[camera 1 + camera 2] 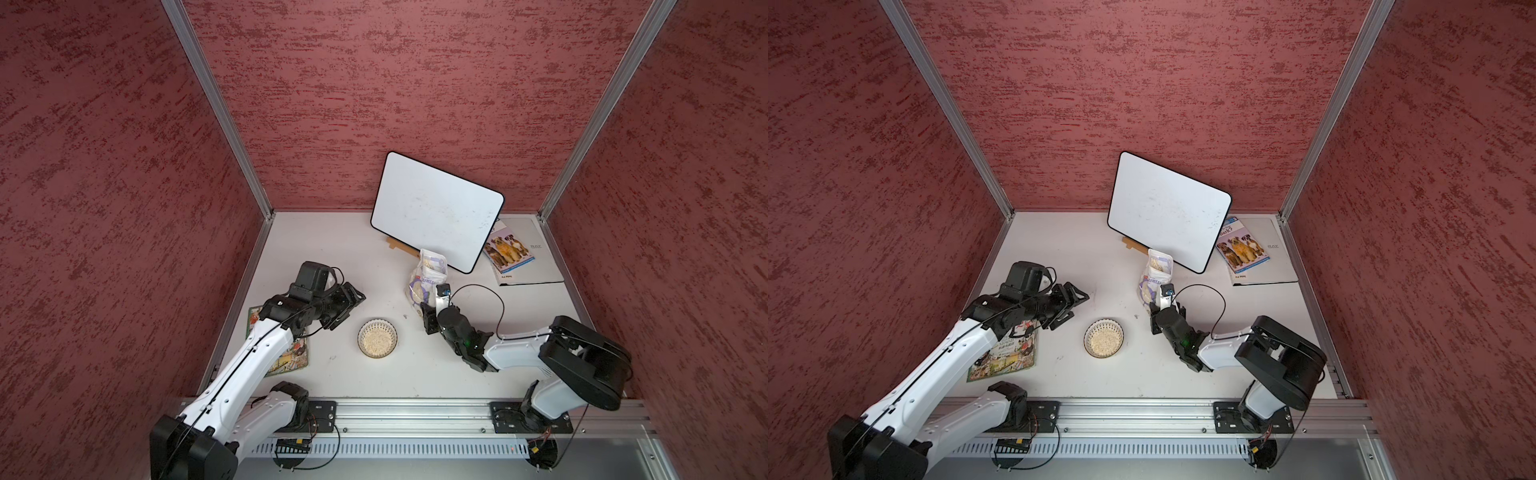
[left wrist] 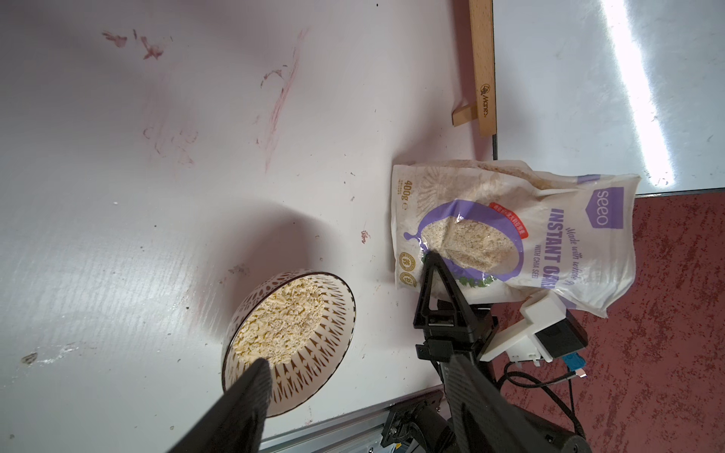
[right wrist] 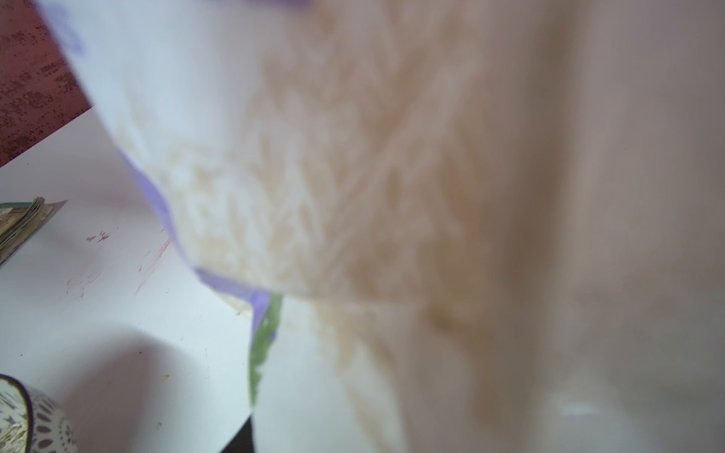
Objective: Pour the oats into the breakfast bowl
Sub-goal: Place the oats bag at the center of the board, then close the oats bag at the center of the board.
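The right gripper (image 1: 433, 308) is pressed against the foot of the instant oat pouch (image 1: 428, 274). Whether it pinches the bag cannot be told. The pouch stands upright just in front of a whiteboard (image 1: 436, 208). The left gripper (image 1: 351, 309) hangs spread wide and empty. Between the arms sits the breakfast bowl (image 1: 377, 338), holding oats (image 1: 376, 341). The white table (image 1: 332, 249) bears reddish smears (image 2: 274, 102). A dog book (image 1: 509, 249) lies in the far corner, and mottled dark-red walls (image 1: 374, 83) enclose the table.
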Available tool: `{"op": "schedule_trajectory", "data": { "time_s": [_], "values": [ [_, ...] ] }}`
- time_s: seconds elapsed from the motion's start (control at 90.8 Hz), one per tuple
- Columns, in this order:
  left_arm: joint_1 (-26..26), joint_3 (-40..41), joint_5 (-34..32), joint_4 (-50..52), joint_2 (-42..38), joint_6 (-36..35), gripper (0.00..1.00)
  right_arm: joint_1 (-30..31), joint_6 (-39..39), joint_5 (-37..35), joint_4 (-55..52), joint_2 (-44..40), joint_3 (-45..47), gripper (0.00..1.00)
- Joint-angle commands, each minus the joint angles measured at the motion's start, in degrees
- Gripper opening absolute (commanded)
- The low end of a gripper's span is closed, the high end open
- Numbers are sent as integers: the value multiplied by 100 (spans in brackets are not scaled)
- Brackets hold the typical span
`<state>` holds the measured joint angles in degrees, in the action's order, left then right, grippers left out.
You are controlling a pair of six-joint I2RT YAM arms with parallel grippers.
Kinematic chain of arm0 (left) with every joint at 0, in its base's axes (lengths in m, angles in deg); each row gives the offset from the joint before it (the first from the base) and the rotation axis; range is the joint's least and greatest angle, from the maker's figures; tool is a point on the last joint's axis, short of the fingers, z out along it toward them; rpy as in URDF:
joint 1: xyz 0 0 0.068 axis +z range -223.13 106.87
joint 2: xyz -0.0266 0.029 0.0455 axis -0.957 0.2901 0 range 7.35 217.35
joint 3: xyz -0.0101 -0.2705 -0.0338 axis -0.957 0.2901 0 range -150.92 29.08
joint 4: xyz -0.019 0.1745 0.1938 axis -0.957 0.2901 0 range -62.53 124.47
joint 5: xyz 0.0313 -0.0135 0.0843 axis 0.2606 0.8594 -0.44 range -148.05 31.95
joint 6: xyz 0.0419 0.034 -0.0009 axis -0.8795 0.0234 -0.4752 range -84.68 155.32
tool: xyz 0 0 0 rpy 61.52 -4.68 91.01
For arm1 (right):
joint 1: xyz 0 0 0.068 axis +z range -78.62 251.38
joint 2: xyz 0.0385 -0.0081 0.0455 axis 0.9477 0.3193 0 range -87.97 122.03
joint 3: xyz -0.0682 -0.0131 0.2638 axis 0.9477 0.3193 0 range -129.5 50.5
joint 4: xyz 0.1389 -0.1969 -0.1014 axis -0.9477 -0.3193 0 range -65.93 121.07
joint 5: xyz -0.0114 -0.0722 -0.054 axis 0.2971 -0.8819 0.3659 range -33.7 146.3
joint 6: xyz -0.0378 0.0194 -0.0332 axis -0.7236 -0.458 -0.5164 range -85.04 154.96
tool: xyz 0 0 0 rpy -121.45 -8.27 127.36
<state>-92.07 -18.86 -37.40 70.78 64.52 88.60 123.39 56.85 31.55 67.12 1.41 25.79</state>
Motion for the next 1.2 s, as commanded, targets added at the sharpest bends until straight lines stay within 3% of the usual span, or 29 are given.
{"op": "schedule_trajectory", "data": {
  "time_s": [0.0,0.176,0.275,0.408,0.661,0.804,0.959,1.069,1.146,1.19],
  "values": [
    [-22,-22,-91,77,-47,-33,74,119,48,262,-640,34,110,50],
    [-18,-38,-127,134,-95,-48,74,318,-63,184,-1284,-374,17,62],
    [-22,-90,-189,193,-108,-84,74,408,124,176,-2083,-989,-87,82],
    [-18,-102,-248,196,-105,-98,75,542,400,106,-3256,-1877,-193,95],
    [-12,-242,-309,275,-83,-195,74,679,567,129,-5612,-3736,-685,99],
    [-31,-606,-411,518,-62,-536,75,676,704,221,-7444,-4473,-1817,99],
    [-36,-1099,-534,742,140,-1062,75,671,157,135,-9006,-4033,-3500,99],
    [-40,-1336,-499,784,380,-1266,75,523,-405,265,-9928,-2991,-4818,98],
    [-48,-1422,-463,767,470,-1322,75,253,-719,815,-10449,-2178,-5550,91],
    [-60,-1455,-464,751,487,-1351,75,77,-830,1148,-10697,-1731,-5906,79]
  ]
}}
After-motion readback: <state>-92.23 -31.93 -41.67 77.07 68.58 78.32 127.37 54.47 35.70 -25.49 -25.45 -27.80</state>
